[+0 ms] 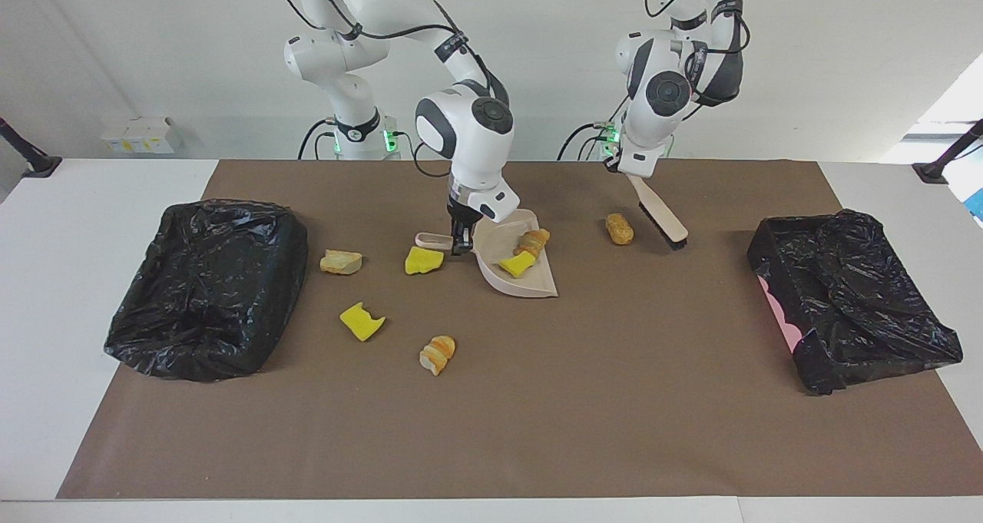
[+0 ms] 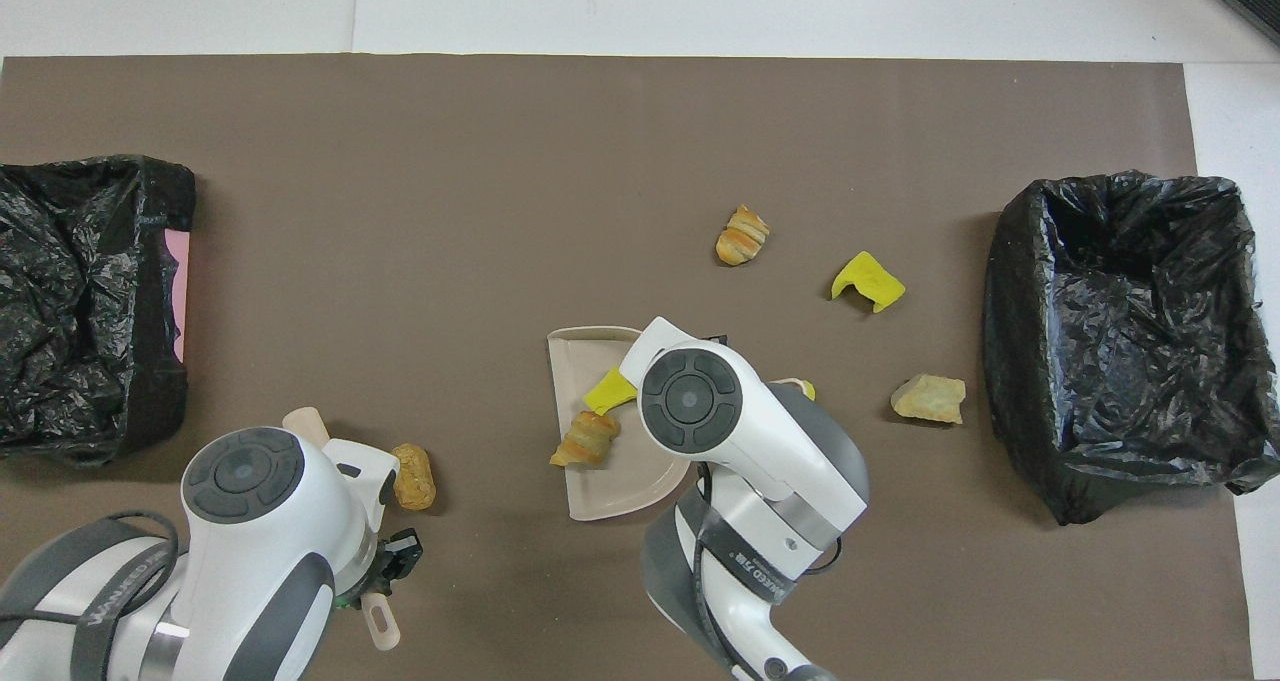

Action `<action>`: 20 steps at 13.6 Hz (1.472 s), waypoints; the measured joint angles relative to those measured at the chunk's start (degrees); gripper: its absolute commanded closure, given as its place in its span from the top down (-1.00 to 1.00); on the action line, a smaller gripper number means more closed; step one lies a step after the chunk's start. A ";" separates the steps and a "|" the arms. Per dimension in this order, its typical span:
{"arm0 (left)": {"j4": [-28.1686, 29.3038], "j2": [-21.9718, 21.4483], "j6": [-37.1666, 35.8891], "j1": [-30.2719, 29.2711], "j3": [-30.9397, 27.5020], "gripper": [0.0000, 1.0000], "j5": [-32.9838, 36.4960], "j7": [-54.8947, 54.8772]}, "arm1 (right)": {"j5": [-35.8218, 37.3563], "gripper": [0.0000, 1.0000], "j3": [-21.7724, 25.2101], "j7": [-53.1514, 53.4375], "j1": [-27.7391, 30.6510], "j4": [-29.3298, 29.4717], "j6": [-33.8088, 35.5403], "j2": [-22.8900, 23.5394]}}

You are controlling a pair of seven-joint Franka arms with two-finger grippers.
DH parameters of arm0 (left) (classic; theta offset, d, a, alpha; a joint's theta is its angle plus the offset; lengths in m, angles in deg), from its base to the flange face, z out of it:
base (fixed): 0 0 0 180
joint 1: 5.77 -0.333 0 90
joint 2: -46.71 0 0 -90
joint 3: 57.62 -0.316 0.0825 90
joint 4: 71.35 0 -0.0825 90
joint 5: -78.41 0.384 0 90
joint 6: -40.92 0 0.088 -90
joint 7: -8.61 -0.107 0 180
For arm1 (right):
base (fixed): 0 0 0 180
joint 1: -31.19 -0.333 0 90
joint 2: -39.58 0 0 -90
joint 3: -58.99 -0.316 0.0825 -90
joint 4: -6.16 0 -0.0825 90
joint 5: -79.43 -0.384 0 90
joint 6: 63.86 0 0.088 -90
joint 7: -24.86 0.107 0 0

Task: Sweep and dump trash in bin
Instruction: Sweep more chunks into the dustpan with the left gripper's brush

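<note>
My right gripper [image 1: 461,243] is shut on the handle of the beige dustpan [image 1: 530,283], which rests on the mat with its mouth toward the left arm's end. In the pan lie a yellow scrap [image 1: 515,265] and a bread chunk [image 1: 532,241]; both show in the overhead view [image 2: 610,389] [image 2: 586,439]. My left gripper [image 1: 633,167] is shut on the brush [image 1: 660,216], bristles down at the mat. A bread chunk [image 1: 619,229] [image 2: 413,476] lies beside the bristles. More trash lies loose: a yellow scrap [image 1: 424,260] by the pan's handle, a bread chunk [image 1: 341,262], a yellow scrap [image 1: 361,321], a croissant-like chunk [image 1: 438,354].
A bin lined with a black bag [image 1: 207,285] [image 2: 1120,341] stands at the right arm's end of the brown mat. A second black-bagged bin [image 1: 852,300] [image 2: 80,301], pink at its side, stands at the left arm's end.
</note>
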 measured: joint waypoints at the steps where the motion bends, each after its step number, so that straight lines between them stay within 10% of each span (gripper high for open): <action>1: 0.29 0.49 2.42 0.12 0.22 -1.00 -1.22 0.52 | 0.01 -1.00 0.01 0.00 -0.41 -0.18 0.00 0.05; 20: -5.06 11.21 21.97 12.79 3.75 -1.00 -13.97 -15.23 | 0.03 -1.00 0.07 4.04 -1.67 -0.93 0.20 0.36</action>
